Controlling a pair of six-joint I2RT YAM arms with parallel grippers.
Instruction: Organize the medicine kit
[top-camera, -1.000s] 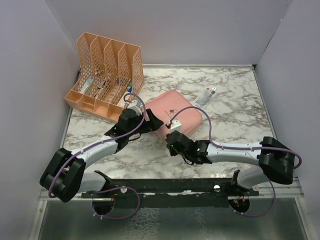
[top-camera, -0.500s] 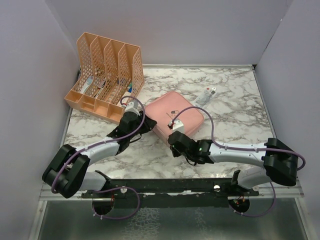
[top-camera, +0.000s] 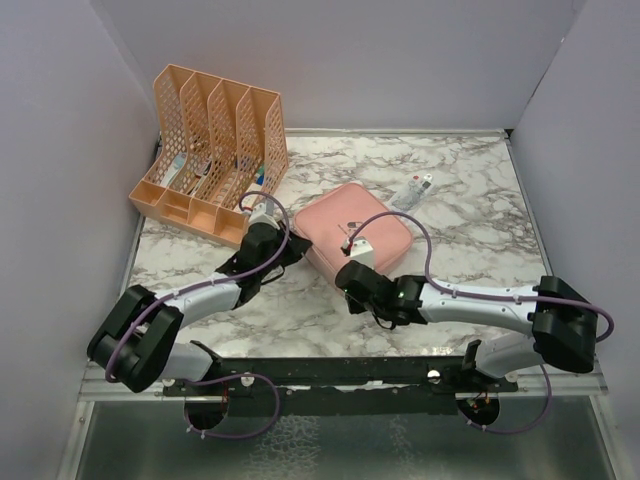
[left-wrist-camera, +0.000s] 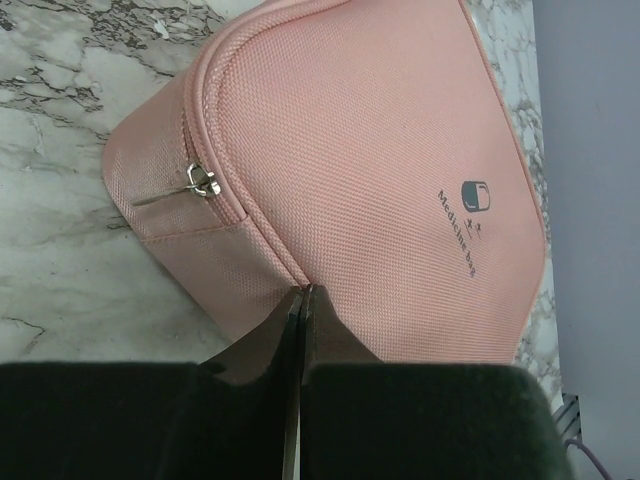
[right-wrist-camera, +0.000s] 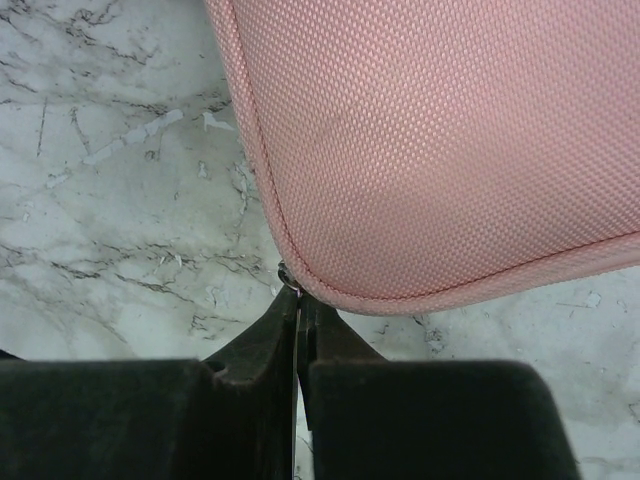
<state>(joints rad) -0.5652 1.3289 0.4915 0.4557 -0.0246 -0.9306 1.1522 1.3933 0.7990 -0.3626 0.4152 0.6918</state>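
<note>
1. The counter (top-camera: 470, 200) is white marble with grey veins, walled on three sides.
2. The pink medicine kit (top-camera: 355, 232) lies flat near its middle, zipped closed.
3. An orange file rack (top-camera: 210, 150) stands at the far left.
4. A small white tube (top-camera: 412, 190) lies just beyond the kit, apart from it.

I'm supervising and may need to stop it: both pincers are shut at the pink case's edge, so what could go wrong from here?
The left pincer is shut against the seam of the case, beside the zipper pull, not on it; pulling may drag the closed case rather than open it. The right pincer is shut at a corner; whether it grips anything is unclear, so it may slip off. A dragged case could hit the tube nearby.
</note>
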